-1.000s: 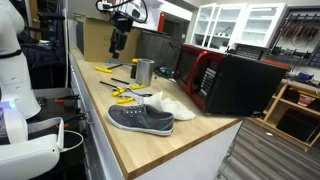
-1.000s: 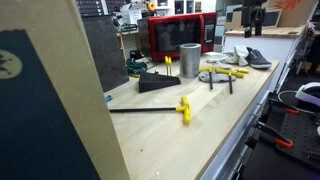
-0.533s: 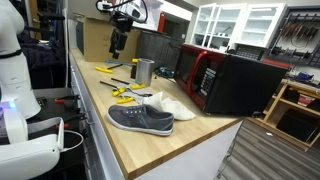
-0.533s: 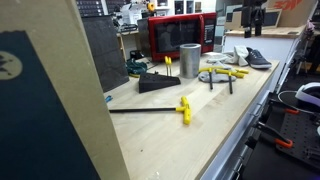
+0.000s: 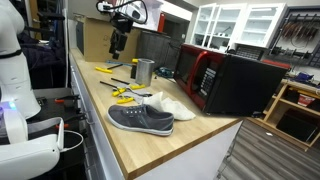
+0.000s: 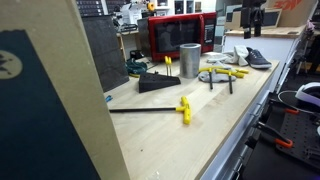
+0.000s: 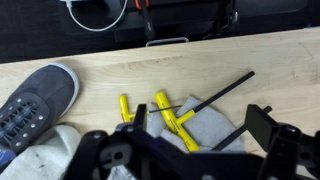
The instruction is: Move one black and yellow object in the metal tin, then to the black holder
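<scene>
Nothing has moved this past second: your gripper (image 5: 117, 46) hangs spread and empty at upper left, well above the black and yellow tools (image 7: 170, 115) mid-frame, with the metal tin (image 5: 145, 71) nearby, so no pick has begun.

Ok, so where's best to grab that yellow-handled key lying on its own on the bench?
Take the yellow handle from straight above, jaws across its narrow width. It's the thickest part, with open bench around it; the thin black shaft lies flat on the wood, probably harder to pinch.
</scene>
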Available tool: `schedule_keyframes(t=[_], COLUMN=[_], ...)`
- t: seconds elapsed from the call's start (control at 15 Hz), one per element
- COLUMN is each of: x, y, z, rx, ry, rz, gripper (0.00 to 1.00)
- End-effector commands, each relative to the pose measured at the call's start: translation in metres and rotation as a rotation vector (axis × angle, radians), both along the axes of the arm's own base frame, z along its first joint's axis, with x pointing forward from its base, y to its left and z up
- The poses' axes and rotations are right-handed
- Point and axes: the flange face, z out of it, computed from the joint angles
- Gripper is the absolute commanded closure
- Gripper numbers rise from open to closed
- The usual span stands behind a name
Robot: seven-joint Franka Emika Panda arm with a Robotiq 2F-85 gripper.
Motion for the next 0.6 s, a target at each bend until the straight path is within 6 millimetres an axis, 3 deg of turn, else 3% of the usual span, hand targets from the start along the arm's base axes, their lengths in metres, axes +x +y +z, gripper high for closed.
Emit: schedule_keyframes(t=[0.0,0.53], x=[0.016,0.049], y=[-0.004,-0.038], z=[-0.011,-0.026], rx=[-0.002,-0.072], ry=[0.031,0.055], rz=[0.003,0.020], gripper=[0.00,0.00])
